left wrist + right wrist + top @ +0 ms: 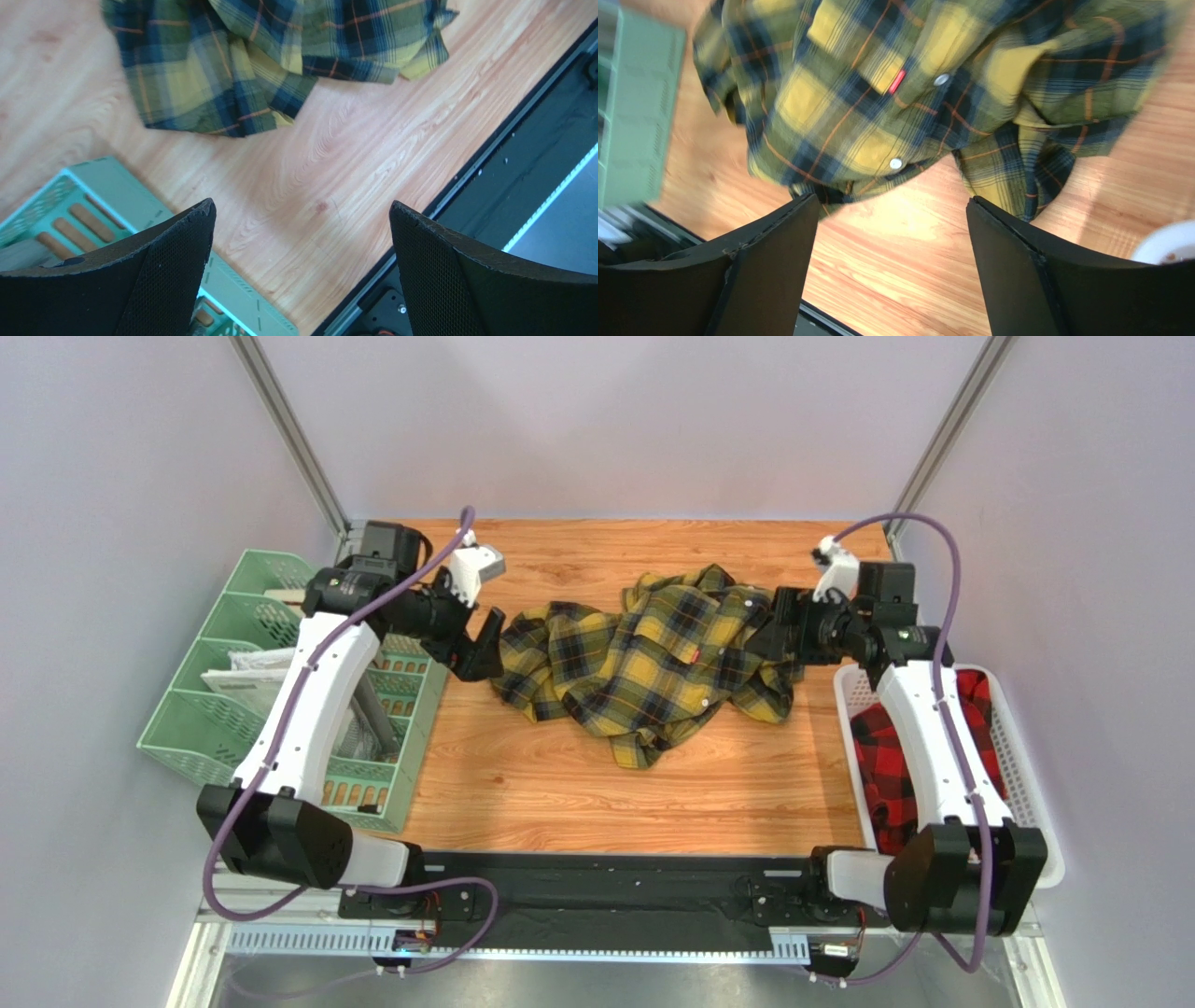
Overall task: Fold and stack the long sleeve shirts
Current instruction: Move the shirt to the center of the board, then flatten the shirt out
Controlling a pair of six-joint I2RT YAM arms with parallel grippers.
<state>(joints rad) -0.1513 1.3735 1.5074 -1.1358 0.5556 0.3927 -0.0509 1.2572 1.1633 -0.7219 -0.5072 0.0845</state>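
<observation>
Looking from arm bases outward: red-and-black shirt (887,756) bunched in white basket (1034,798), behind right tool, alongside its arm. Green crate (197,714) behind left tool, on its outer side. Left tool (300,206) spread wide, gripping nothing, bare table (351,161) beneath it. Right tool (892,199) likewise agape, empty. Yellow-and-black shirt (645,665) lies crumpled on table between both tools, its edges just beside each tool's fingertips.
</observation>
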